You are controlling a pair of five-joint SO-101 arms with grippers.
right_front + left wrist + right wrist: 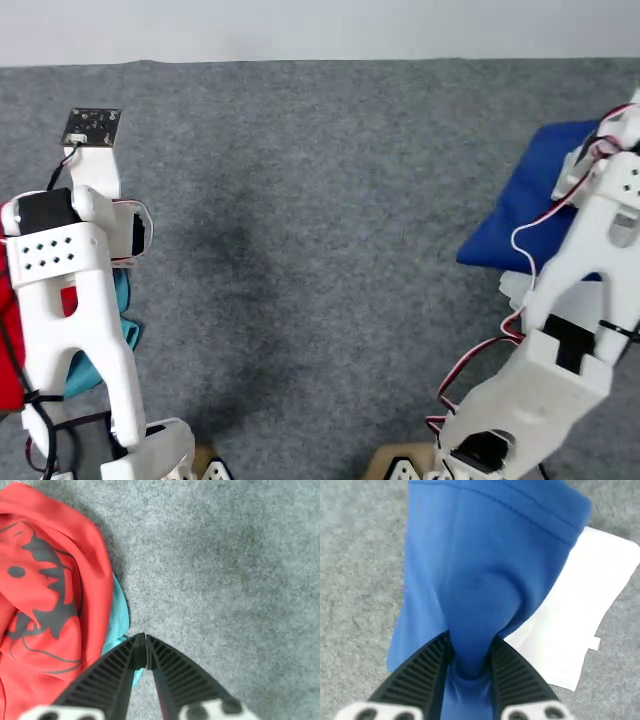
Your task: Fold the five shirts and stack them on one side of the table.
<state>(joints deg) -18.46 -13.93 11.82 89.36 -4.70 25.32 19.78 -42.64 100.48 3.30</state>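
Right wrist view, right tool (470,642) grasping blue shirt (485,555) over white shirt (580,615); left wrist view, left tool (145,643) clenched beside red shirt (45,580).

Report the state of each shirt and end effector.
left end effector: shut, empty.
right end effector: shut on blue shirt.
blue shirt: pinched, bunched, over white shirt.
white shirt: flat, partly under blue shirt.
red shirt: crumpled, on teal shirt.
teal shirt: mostly covered by red shirt.

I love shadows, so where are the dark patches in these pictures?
High view: dark patches on the grey table near its middle. Left wrist view: a thin shadow beside the red shirt. Right wrist view: the blue shirt darkens at the pinch.
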